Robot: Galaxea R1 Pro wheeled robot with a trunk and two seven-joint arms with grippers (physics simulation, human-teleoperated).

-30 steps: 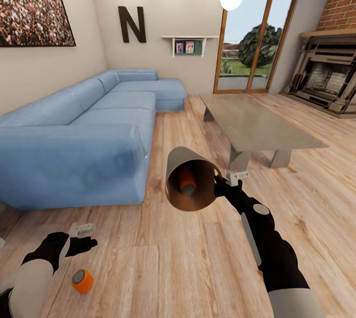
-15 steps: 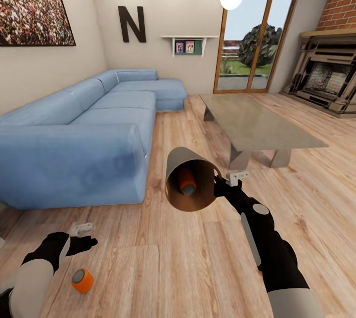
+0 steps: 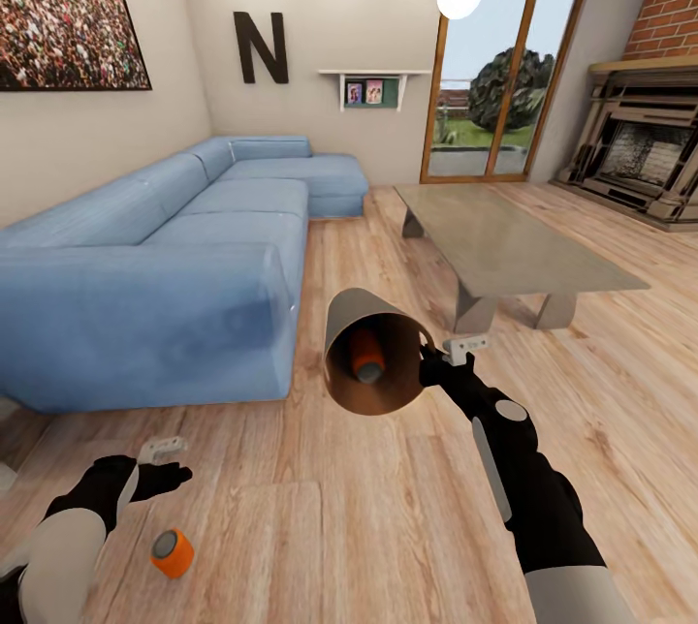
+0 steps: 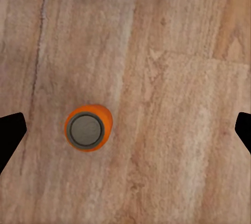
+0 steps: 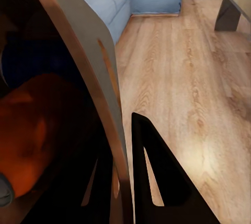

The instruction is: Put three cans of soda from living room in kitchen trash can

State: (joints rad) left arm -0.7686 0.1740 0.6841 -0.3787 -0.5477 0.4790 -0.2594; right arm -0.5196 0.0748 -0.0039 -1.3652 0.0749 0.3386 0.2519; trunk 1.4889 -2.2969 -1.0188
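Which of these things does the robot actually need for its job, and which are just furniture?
Job: trash can held tilted by the right tool; orange can inside it; orange can on the floor under the open left tool.

Just there: sofa, glass table, fireplace.

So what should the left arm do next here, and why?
Probably lower the left gripper straight down onto the orange can and close. The can stands upright on the wood floor, seen between the open fingers in the left wrist view, slightly off-centre, so a small sideways correction may help. The right gripper already holds the trash can by its rim.
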